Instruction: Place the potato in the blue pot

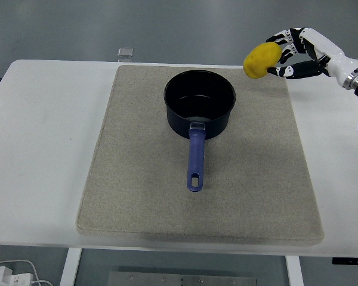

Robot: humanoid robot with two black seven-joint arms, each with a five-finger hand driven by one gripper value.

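1 potato (pixel 261 59), 1 blue pot (pixel 199 103), 1 mat (pixel 137 179), 1 table (pixel 42 149), 1 robot hand (pixel 292 53).

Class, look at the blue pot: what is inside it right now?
The blue pot holds nothing visible; its dark bottom shows, though the near wall hides a strip. The potato is in the right hand, above the mat.

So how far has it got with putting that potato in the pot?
About halfway. Done: the right hand has picked up the yellow potato and holds it in the air, off the beige mat. In hand: the potato sits up and to the right of the blue pot, not yet over it. Left: carry it over the pot's opening and let go; the pot looks empty.
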